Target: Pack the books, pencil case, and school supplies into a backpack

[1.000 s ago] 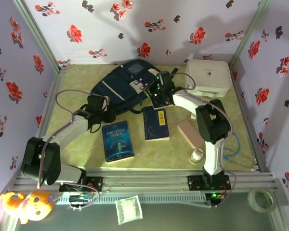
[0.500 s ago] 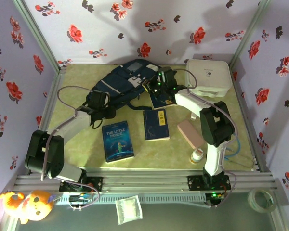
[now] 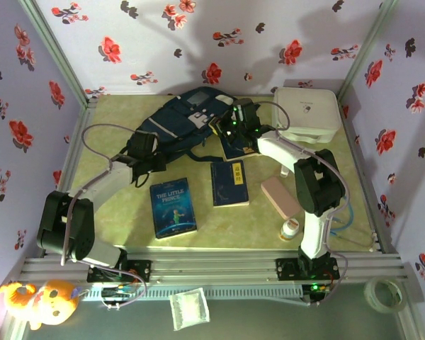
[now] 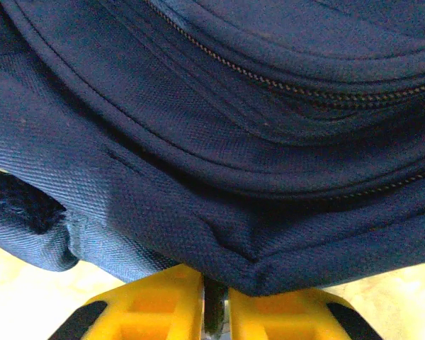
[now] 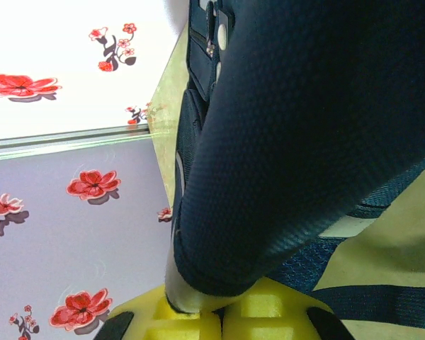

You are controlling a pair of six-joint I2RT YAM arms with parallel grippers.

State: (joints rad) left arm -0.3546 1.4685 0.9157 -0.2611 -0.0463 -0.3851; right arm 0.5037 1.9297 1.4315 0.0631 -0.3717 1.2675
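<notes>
Navy backpack (image 4: 198,142) edge, left fingers (image 4: 156,308) pinching it

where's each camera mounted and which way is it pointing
Top: fixed above and behind the bases, looking down at the table and backpack; left arm and right arm show.
Left wrist: on the left arm, close against the backpack's zipped side; left jaws pinch its lower seam.
Right wrist: on the right arm, facing the flowered wall past a padded backpack part; right jaws shut on it.
Shared: all views show the backpack.
</notes>
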